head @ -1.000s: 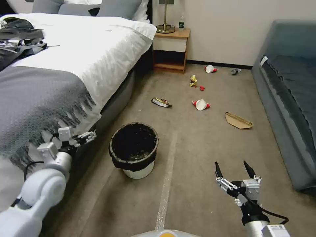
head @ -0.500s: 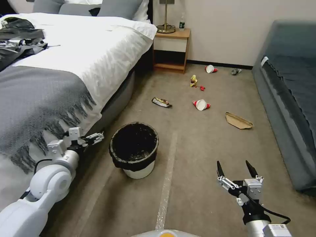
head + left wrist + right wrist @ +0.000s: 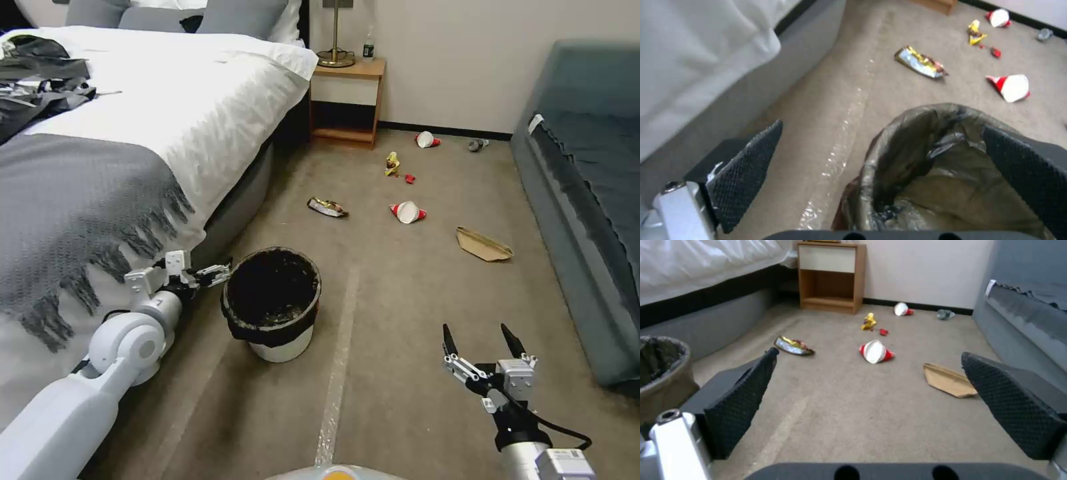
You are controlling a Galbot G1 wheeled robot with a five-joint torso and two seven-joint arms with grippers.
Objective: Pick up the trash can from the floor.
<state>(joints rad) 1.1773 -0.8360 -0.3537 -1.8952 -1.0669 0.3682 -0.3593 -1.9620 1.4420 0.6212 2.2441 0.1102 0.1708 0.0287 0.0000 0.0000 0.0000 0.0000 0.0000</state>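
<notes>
Trash can (image 3: 271, 305): stands upright on the floor (image 3: 400, 300) beside the bed (image 3: 133, 133), its black bag folded over the rim, a pale tape strip (image 3: 337, 373) just to its right.
Left gripper (image 3: 223, 270): fingers spread apart, hanging at the can's left rim, one finger (image 3: 1027, 173) over the opening, the other outside.
Right gripper (image 3: 481, 340): fingers spread wide, holding nothing, well apart from the can, above bare carpet.
</notes>
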